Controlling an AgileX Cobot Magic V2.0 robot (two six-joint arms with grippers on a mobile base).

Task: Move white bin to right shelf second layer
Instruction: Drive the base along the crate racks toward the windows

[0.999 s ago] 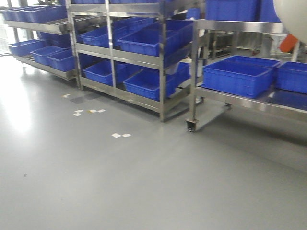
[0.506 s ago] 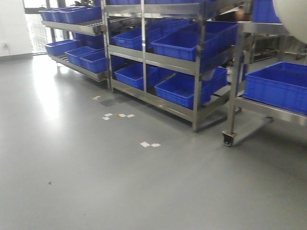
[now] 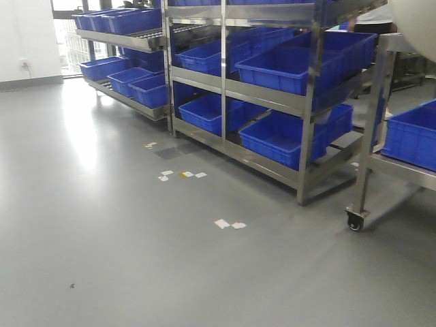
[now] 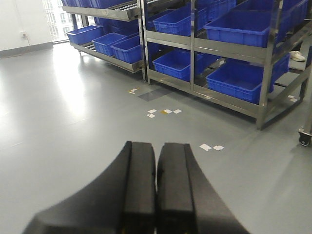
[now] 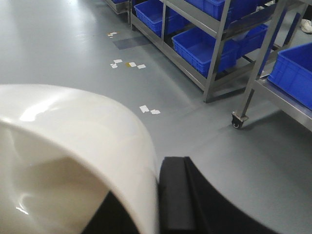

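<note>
My right hand clamps the white bin by its wall to carry it clear of the floor, while my left hand is clenched empty.

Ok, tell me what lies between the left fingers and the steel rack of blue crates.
Grey floor with a few small white scraps, seen in the left wrist view.

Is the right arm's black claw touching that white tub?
Touching. In the right wrist view, the right gripper clamps the white bin, jaws pressed against its wall.
</note>
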